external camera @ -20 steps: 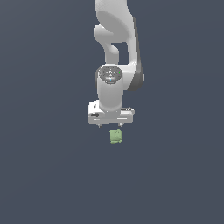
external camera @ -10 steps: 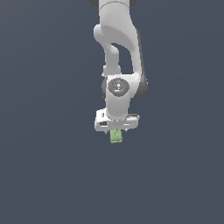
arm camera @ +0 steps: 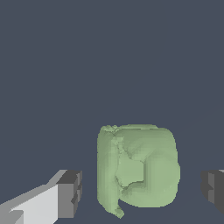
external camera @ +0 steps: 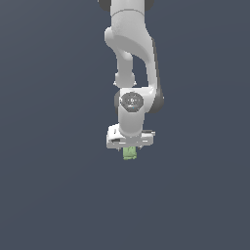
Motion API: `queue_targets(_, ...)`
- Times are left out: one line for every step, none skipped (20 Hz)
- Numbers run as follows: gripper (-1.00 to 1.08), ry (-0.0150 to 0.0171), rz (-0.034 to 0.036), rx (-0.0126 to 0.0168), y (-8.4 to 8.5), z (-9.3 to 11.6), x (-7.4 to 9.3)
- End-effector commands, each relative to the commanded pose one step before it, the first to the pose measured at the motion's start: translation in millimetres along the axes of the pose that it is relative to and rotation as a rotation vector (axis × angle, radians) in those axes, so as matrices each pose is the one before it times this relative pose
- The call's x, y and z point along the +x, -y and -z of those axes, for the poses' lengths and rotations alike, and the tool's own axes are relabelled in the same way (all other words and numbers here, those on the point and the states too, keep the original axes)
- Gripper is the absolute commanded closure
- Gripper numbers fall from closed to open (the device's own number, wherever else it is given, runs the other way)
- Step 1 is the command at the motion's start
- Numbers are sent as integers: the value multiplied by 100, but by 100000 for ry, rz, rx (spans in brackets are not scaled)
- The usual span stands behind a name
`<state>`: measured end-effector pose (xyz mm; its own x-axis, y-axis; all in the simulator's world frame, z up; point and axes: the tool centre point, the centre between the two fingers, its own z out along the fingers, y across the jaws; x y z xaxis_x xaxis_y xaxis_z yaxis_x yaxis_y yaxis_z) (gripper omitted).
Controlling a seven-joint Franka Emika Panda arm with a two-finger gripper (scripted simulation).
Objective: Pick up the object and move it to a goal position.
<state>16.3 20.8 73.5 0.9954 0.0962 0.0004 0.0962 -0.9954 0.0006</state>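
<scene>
The object, a small pale green lumpy block point(external camera: 129, 154), rests on the dark grey surface right under the white arm. In the wrist view the block point(arm camera: 140, 168) fills the space between my two fingertips. My gripper point(external camera: 130, 149) is low over the block with one finger on each side. In the wrist view the gripper point(arm camera: 142, 192) is open: the dark finger pads point(arm camera: 70, 194) stand apart from the block, with a gap on both sides. The top part of the block is partly hidden behind the hand in the exterior view.
The dark grey floor point(external camera: 58, 195) stretches all around with nothing else on it. The white arm point(external camera: 134, 58) rises straight up behind the gripper. No goal marker shows.
The hand has come down over the block, and the arm has shifted slightly to the exterior view's right. The block has not moved.
</scene>
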Motion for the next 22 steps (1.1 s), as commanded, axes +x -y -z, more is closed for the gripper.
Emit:
queue_targets(-92, 86, 82, 35, 47, -1388, -83)
queue_targets(-92, 0, 0, 0, -2, -537, -10)
queue_targets(-92, 0, 0, 0, -2, -455, -3)
queue_targets(-92, 0, 0, 0, -2, -374, 6)
queue_targets(-92, -39, 54, 18, 31, -269, 17)
queue_targets(-92, 0, 0, 0, -3, -210, 27)
queue_targets(-92, 0, 0, 0, -3, -129, 35)
queue_targets(-92, 0, 0, 0, -3, -58, 36)
queue_targets(-92, 0, 0, 0, -1, -12, 16)
queue_targets(108, 0, 0, 0, 0, 0, 0)
queue_targets(108, 0, 0, 0, 0, 0, 0)
queue_targets(108, 0, 0, 0, 0, 0, 0)
queue_targets(108, 0, 0, 0, 0, 0, 0)
queue_targets(108, 0, 0, 0, 0, 0, 0)
queue_targets(108, 0, 0, 0, 0, 0, 0)
queue_targets(108, 0, 0, 0, 0, 0, 0)
queue_targets(108, 0, 0, 0, 0, 0, 0)
queue_targets(108, 0, 0, 0, 0, 0, 0)
queue_targets(108, 0, 0, 0, 0, 0, 0)
queue_targets(108, -85, -39, -29, -42, 63, 27)
queue_targets(108, 0, 0, 0, -7, 5, 16)
queue_targets(108, 0, 0, 0, -21, 15, 48)
